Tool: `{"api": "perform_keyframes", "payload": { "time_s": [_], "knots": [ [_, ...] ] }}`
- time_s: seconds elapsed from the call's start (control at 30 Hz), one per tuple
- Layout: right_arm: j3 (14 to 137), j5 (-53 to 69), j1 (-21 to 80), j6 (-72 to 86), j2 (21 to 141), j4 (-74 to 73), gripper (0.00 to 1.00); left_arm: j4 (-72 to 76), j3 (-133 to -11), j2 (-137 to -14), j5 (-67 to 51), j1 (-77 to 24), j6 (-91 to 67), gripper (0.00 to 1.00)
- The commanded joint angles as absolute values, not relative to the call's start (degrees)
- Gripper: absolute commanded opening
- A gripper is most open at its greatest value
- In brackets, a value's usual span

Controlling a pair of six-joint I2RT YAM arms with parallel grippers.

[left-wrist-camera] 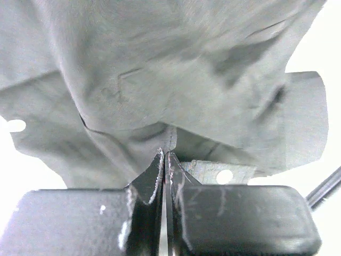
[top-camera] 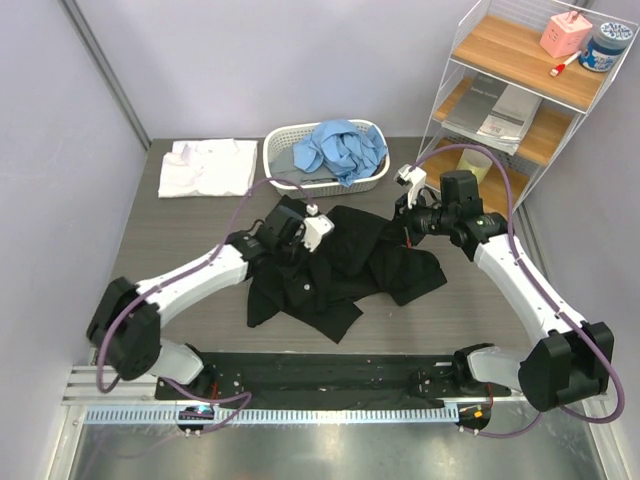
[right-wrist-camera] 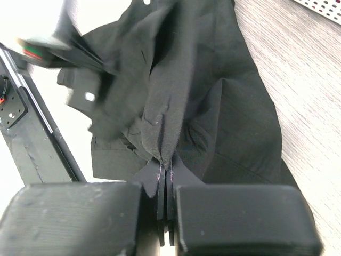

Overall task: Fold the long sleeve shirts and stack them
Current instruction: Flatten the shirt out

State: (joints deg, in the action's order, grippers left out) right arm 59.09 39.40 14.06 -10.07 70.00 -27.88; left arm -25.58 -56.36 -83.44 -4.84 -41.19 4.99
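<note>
Black shirt (top-camera: 340, 270) lies crumpled mid-table, pinched by both robot hands.
Looking from behind the arms: the left hand (left-wrist-camera: 164, 160) is clamped tight on a fold at the shirt's far left side, and the right hand (right-wrist-camera: 166, 172) is closed on a raised ridge of cloth at its far right side. Between them the cloth is bunched and creased on the grey table (top-camera: 180, 235). A white shirt (top-camera: 207, 167) lies flat at the far left corner. Just right of it, a light blue shirt (top-camera: 340, 150) is heaped in a white slatted basket (top-camera: 283, 139).
</note>
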Motion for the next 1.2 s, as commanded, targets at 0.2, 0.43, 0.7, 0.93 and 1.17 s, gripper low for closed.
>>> {"api": "perform_keyframes", "payload": {
  "time_s": [0.2, 0.43, 0.7, 0.93, 1.17],
  "knots": [
    [57.0, 40.1, 13.8, -12.9, 66.2, -27.7, 0.01, -33.3, -68.3, -70.1, -21.7, -36.6, 4.5, 0.0],
    [57.3, 43.9, 13.8, -18.7, 62.9, -35.4, 0.01, -24.4, -88.3, -80.9, -17.3, -35.9, 1.0, 0.0],
    [67.5, 42.6, 13.8, -17.2, 51.9, -36.9, 0.01, -34.8, -107.3, -101.2, -18.0, -28.6, -3.9, 0.16],
    [74.5, 36.0, 13.7, -12.6, 52.3, -30.9, 0.01, -29.0, -88.3, -91.8, -27.2, -15.5, -6.6, 0.73],
    [79.5, 32.7, 13.4, -11.0, 56.0, -24.9, 0.01, -34.3, -74.9, -82.0, -33.3, -13.1, 10.9, 0.85]
  ]
}}
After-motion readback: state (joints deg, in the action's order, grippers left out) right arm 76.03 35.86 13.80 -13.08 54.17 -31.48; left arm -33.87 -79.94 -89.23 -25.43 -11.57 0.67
